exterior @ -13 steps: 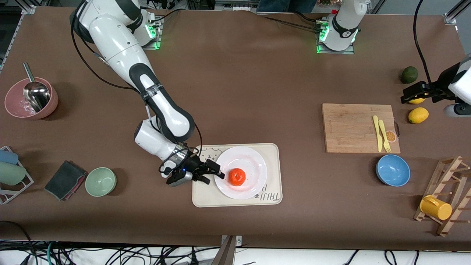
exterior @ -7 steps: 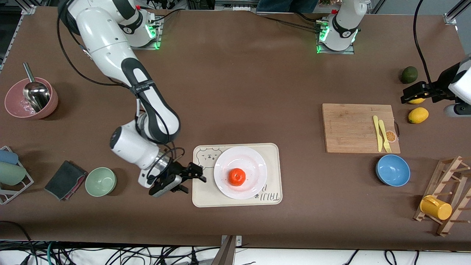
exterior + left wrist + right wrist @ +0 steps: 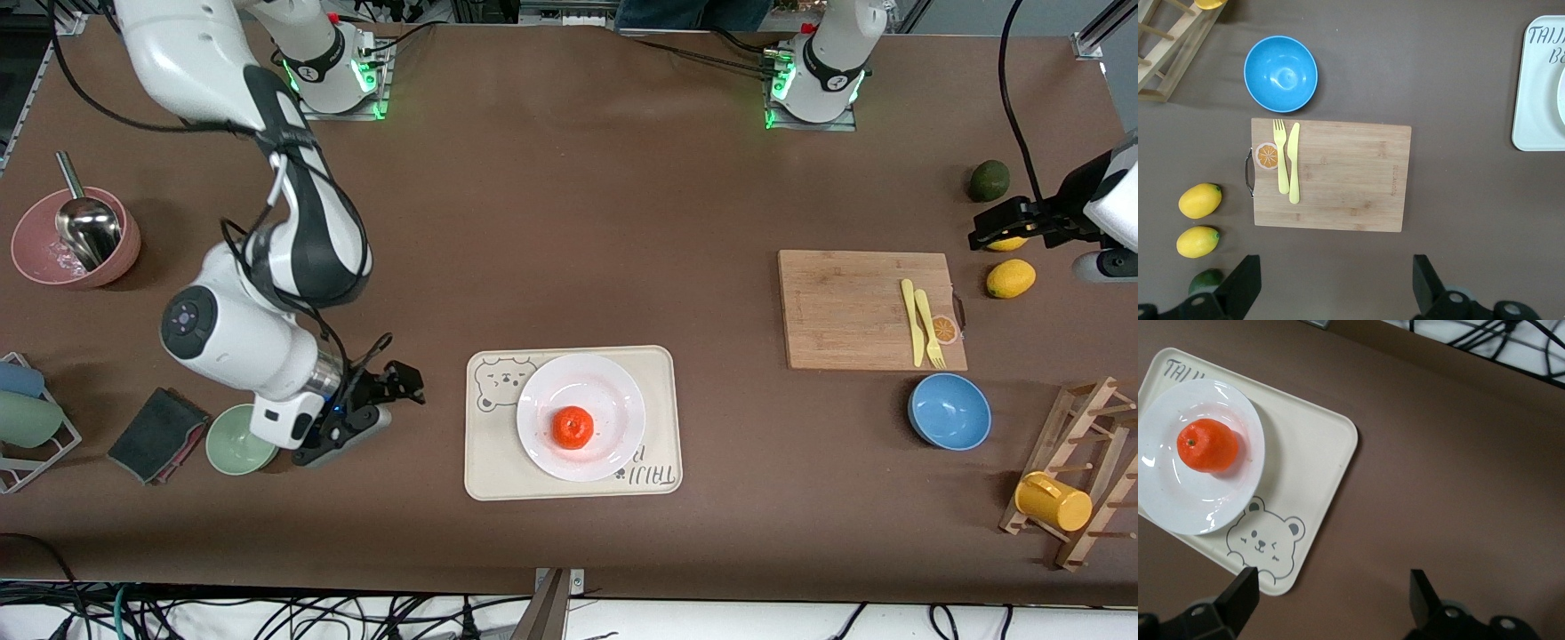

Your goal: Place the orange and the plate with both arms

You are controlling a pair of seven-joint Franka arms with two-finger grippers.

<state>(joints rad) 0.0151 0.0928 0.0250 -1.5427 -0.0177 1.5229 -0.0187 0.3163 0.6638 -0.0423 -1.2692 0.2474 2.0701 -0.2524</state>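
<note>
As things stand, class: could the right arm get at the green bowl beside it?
Probably yes: the right gripper hangs open just beside the green bowl, holding nothing, though its own wrist overhangs part of the bowl.

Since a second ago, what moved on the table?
The right gripper, open and empty, pulled away from the plate toward the right arm's end, and is now by the green bowl. The orange, plate, tray and the waiting left gripper stayed put.

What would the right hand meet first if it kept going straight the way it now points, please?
Probably the bare table: the right hand, fingers open, points down at brown surface just beside the cream tray. Depth is unclear, so the tray's edge may be grazed.
</note>
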